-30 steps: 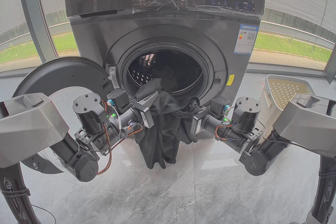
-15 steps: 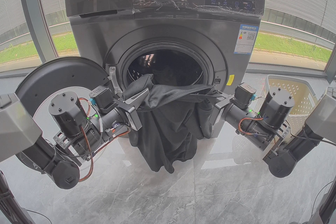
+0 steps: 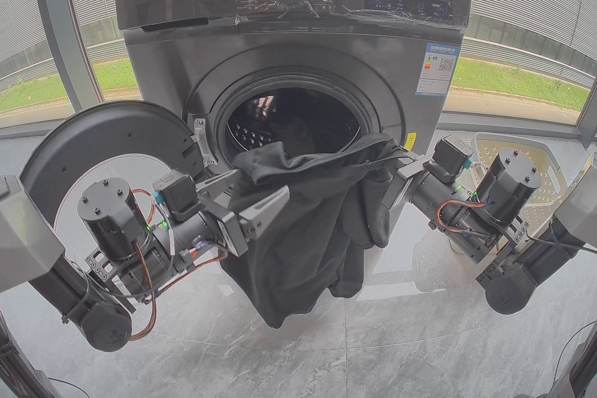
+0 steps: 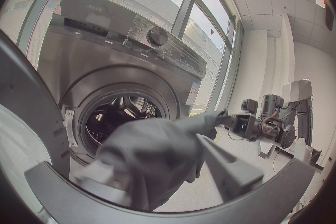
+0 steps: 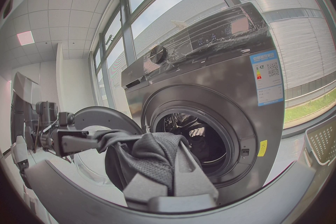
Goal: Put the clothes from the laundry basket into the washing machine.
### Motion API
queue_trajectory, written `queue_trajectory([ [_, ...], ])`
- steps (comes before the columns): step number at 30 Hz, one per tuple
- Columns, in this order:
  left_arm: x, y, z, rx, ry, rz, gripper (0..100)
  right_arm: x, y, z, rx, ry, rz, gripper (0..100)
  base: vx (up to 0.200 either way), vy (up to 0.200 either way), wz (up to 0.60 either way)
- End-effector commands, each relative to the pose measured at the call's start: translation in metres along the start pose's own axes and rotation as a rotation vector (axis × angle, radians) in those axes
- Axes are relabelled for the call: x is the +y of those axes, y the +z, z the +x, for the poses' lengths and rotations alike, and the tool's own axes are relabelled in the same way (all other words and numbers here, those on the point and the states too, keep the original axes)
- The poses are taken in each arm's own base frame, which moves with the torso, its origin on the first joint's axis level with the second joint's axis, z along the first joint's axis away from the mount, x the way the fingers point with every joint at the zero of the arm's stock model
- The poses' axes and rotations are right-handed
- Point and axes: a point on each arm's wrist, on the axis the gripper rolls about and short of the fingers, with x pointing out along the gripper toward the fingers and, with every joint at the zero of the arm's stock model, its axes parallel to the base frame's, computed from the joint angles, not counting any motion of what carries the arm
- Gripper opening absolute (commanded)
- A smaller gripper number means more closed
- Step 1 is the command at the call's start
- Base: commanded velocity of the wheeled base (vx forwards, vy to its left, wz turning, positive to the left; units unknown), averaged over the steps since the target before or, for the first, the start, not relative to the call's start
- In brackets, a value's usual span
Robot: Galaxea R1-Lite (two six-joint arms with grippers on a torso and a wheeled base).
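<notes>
Left gripper (image 3: 263, 183): jaws spread wide. One finger (image 3: 219, 183) lies under the edge of the black garment (image 3: 311, 212); the other finger (image 3: 267, 211) stands bare in front of the cloth. In the left wrist view the cloth (image 4: 154, 151) is draped over the blurred finger, and the bare finger (image 4: 227, 168) is clear of it. No pinch there.

Right gripper (image 3: 398, 169): closed on the garment's other corner. In the right wrist view the mesh fabric (image 5: 154, 154) is clamped between the two fingers (image 5: 192, 172); the fingertips themselves are buried in cloth.

Garment position: top edge strung between the two grippers, across the lower half of the drum opening (image 3: 292, 122) of the washing machine (image 3: 286, 54), outside the drum. The rest hangs down in front of the machine toward the floor (image 3: 385, 343). Cannot tell whether the hem touches the floor, or whether the raised fold near the left gripper rests on the opening's lip.

Door (image 3: 106, 138): swung open on the robot's left, its lower part hidden behind the left arm.

Drum interior: dark shapes visible, too dim to identify.

Laundry basket (image 3: 516, 160): on the floor at the machine's right side, mostly covered by the right arm; contents not readable.
</notes>
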Motion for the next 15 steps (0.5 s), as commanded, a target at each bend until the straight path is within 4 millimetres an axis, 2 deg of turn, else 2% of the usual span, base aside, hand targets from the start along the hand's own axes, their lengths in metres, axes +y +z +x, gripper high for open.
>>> queue_trajectory([
  [1,-0.009,-0.030,-0.018,0.151,-0.055,-0.034,100,0.000,0.009,0.007,-0.047,-0.024,0.000,0,0.000,0.000,0.00],
  [4,-0.008,-0.048,-0.022,0.229,-0.061,-0.046,100,0.000,0.012,0.009,-0.059,-0.025,-0.001,0,0.000,0.000,0.00],
  [15,0.001,-0.074,-0.009,0.297,-0.044,-0.050,100,-0.002,0.012,0.009,-0.060,-0.030,-0.002,0,0.000,0.000,0.00],
])
